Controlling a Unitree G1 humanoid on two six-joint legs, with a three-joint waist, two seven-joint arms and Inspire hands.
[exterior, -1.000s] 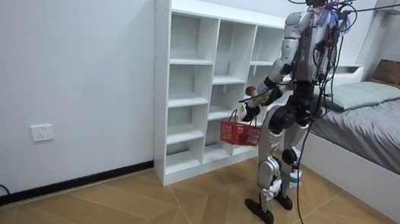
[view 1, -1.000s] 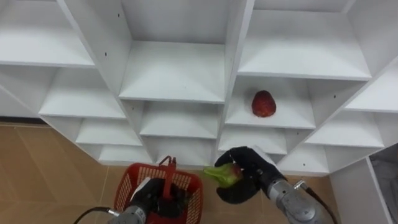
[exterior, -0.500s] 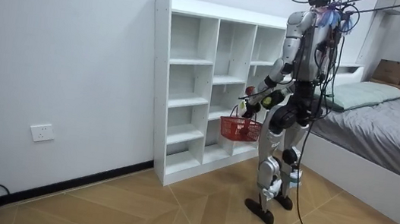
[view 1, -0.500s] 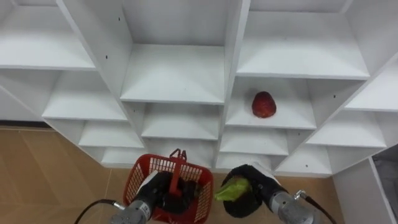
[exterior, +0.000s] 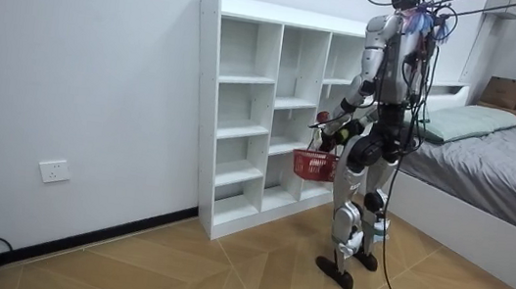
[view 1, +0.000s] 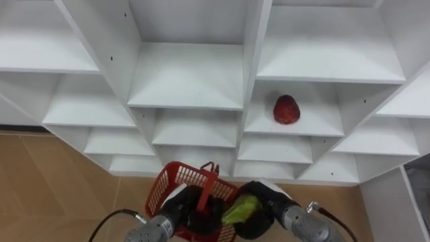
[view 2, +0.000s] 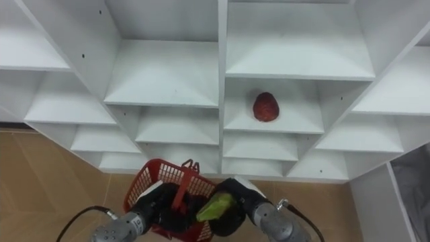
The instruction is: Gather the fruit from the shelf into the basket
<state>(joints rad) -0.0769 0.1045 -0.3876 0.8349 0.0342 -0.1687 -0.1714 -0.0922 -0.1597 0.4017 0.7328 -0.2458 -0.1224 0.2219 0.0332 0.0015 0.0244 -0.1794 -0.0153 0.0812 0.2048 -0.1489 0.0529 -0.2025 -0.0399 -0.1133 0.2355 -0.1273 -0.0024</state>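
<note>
My left hand [view 1: 183, 207] is curled round the upright handle of a red mesh basket [view 1: 176, 183], held low in front of the white closet [view 1: 188, 74]. My right hand [view 1: 263, 214] is shut on a green fruit [view 1: 236, 210], which sits right at the basket's right rim. I cannot tell whether the fruit touches the rim. A red fruit [view 1: 287, 109] lies alone on a shelf in the closet's right column, well above both hands. In the room view I stand facing the closet with the basket [exterior: 315, 164] at hip height.
The other closet compartments [view 2: 161, 74] hold nothing. Wooden floor [view 1: 47, 175] runs under the closet at the left. A bed [exterior: 502, 165] stands at the room view's right, behind me.
The basket has swung to the right and come up against my right hand. The green fruit has dropped lower, down to the basket's rim. The red fruit has stayed put.
</note>
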